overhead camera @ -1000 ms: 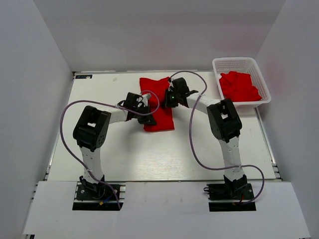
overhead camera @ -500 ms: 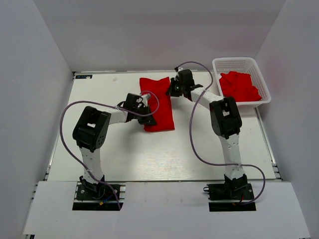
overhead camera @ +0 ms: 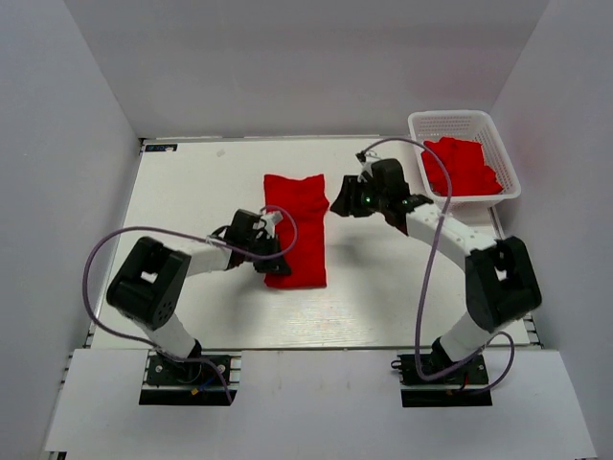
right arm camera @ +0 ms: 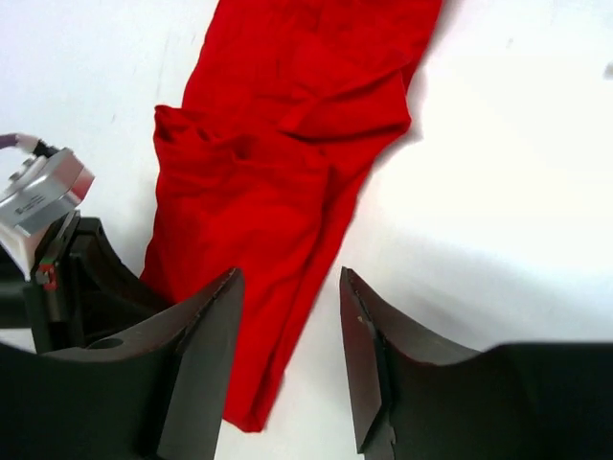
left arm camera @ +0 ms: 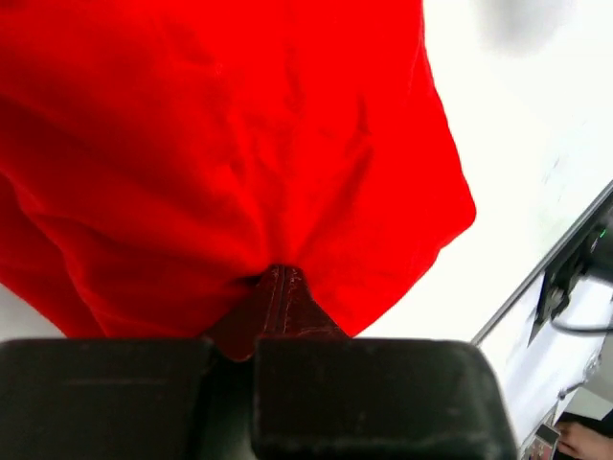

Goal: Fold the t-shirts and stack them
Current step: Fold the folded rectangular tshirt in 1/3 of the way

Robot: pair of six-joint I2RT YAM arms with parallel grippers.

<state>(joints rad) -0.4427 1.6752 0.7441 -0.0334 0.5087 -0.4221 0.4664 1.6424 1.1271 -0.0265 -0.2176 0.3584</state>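
now my left gripper (left arm camera: pixel 278 287) is pinched tight on the near left corner of the folded t-shirt (overhead camera: pixel 295 225) lying mid way across the table (overhead camera: pixel 192 192); my right gripper (right arm camera: pixel 287 297) hangs by its right side, jaws apart and empty; more t-shirts (overhead camera: pixel 462 168) sit in the white basket (overhead camera: pixel 458 119) at far right.
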